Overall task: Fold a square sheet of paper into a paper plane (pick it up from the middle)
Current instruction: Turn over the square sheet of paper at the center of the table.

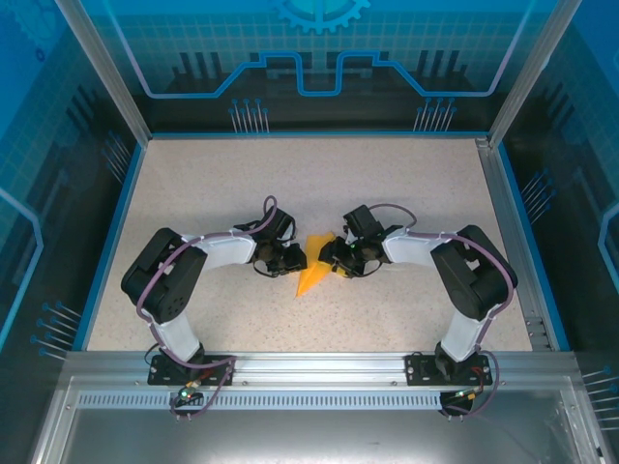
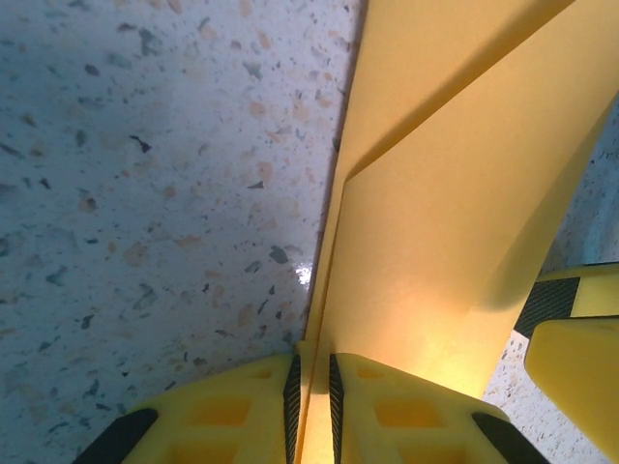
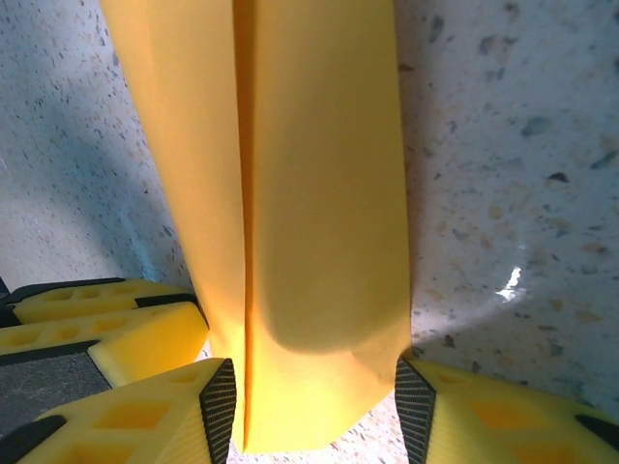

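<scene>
Nearest you, both arms rise from their bases at the near edge of the desk [image 1: 203, 184] and bend inward, so the two hands meet over the middle of the speckled surface. The left hand [image 1: 288, 258] comes in from the left and the right hand [image 1: 338, 259] from the right, with the paper plane [image 1: 313, 275] between them. It is a narrow orange-yellow folded shape lying on the desk, its pointed tip aimed toward the near side and slightly left. In your left wrist view the yellow fingers [image 2: 232, 411] are pressed almost together, and their black pads pinch a thin folded edge of the paper between them. The rest of the sheet fans away up and to the right, showing a diagonal fold line. A finger of the other hand shows at the right edge of that view, just beside the paper. In your right wrist view the fingers [image 3: 145, 425] stand about half spread, with a wider, straight-edged folded part of the paper lying between and beneath them, not gripped by the pads. A long crease runs away from them down the sheet. Beyond the hands the desk runs bare to the blue-trimmed back wall.
</scene>
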Motion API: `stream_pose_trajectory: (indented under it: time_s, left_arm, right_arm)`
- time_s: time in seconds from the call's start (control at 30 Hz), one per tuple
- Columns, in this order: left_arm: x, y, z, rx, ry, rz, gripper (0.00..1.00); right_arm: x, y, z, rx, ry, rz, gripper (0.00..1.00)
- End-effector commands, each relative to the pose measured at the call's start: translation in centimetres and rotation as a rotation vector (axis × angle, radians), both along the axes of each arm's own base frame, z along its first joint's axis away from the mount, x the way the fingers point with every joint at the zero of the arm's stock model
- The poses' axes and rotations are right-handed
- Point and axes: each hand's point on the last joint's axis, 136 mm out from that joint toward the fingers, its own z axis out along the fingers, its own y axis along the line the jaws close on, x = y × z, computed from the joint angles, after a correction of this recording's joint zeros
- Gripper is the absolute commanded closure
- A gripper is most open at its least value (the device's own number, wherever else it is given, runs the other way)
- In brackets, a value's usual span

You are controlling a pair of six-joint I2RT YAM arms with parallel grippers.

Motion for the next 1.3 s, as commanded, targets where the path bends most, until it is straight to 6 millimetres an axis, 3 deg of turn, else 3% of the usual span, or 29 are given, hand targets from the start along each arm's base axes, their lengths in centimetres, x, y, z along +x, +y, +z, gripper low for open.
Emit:
stream_pose_trajectory:
  time_s: [0.0,0.2,0.57,0.9,1.13,1.27]
  left_arm:
    - [-0.3,-1.1,-0.6,-0.030,0.022,-0.027,0.81]
    - [-0.3,-1.0,-0.4,-0.033,0.015,-0.021,0.81]
    - [-0.3,-1.0,0.1,-0.054,0.007,0.008,0.81]
    - [0.0,-0.3,0.2,-0.145,0.031,0.108,0.80]
    - [-0.1,-0.2,0.0,-0.175,0.038,0.136,0.80]
    - [-0.1,-0.2,0.1,-0.182,0.037,0.135,0.80]
  right_arm:
    - [0.1,1.2,-0.2,0.043,0.003,0.007,0.50]
    - [1.5,2.9,1.9,0.147,-0.086,0.025,0.47]
    - [2.6,4.0,1.1,0.135,-0.124,0.062,0.43]
    - [4.2,4.7,3.5,0.214,-0.282,0.060,0.40]
    - [2.4,3.0,0.7,0.102,-0.223,0.008,0.45]
    - [2.0,3.9,0.5,0.132,-0.207,0.039,0.54]
